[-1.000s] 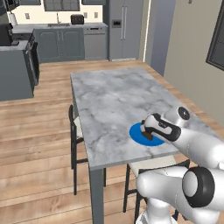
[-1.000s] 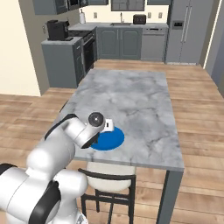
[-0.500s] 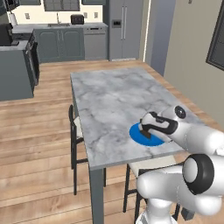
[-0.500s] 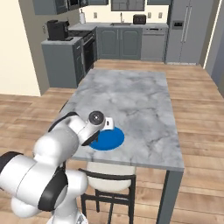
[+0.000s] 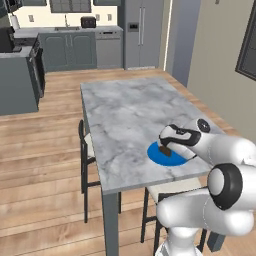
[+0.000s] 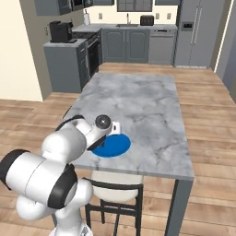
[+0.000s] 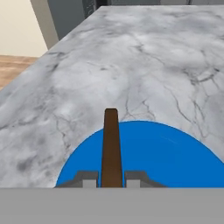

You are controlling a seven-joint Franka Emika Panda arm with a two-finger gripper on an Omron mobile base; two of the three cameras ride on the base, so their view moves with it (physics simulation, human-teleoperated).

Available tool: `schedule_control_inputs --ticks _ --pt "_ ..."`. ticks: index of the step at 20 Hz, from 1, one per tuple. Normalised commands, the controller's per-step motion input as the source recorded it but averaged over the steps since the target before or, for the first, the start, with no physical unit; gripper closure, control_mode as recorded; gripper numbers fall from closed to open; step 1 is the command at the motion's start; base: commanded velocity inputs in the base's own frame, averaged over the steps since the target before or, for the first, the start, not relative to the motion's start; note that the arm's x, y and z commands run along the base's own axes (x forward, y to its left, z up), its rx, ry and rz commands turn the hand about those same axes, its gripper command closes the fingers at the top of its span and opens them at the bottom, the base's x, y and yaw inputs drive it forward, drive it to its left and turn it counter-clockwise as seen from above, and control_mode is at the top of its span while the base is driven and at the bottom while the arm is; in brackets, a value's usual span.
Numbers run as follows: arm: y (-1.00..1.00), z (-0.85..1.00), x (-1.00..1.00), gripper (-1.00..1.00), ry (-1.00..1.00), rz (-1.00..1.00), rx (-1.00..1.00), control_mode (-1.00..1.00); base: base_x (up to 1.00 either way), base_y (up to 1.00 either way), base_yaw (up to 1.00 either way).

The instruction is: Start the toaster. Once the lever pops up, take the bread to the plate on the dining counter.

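The white Franka arm with dark joints folds forward and low, elbow bulging near the base, forearm reaching out level. Its two-finger gripper (image 5: 165,148) points down and forward, jaws closed tight; in the hand view the two small grey fingertips (image 7: 89,178) clamp on a thin dark brown slice of bread (image 7: 111,146), held edge-on.

Bare marble stretches across the dining counter (image 5: 125,107) beyond the plate (image 5: 156,155), open to any approach from above; chairs (image 5: 85,150) crowd its near side, and the gripper (image 5: 165,146) with bread (image 7: 111,146) occupies the plate.
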Motion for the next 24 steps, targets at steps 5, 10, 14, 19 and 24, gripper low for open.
schedule_control_inputs --ticks 5,10,14,19,24 --pt "0.00 -0.11 0.04 1.00 0.00 0.00 0.00 -1.00 0.00 0.00 0.00" --pt "0.00 -0.08 0.00 1.00 0.00 0.00 0.00 -1.00 0.00 0.00 0.00" --pt "0.00 0.00 0.00 1.00 0.00 0.00 0.00 -1.00 0.00 0.00 0.00" --pt "0.00 0.00 0.00 1.00 0.00 0.00 0.00 -1.00 0.00 0.00 0.00" --pt "0.00 0.00 0.00 1.00 0.00 0.00 0.00 -1.00 0.00 0.00 0.00"
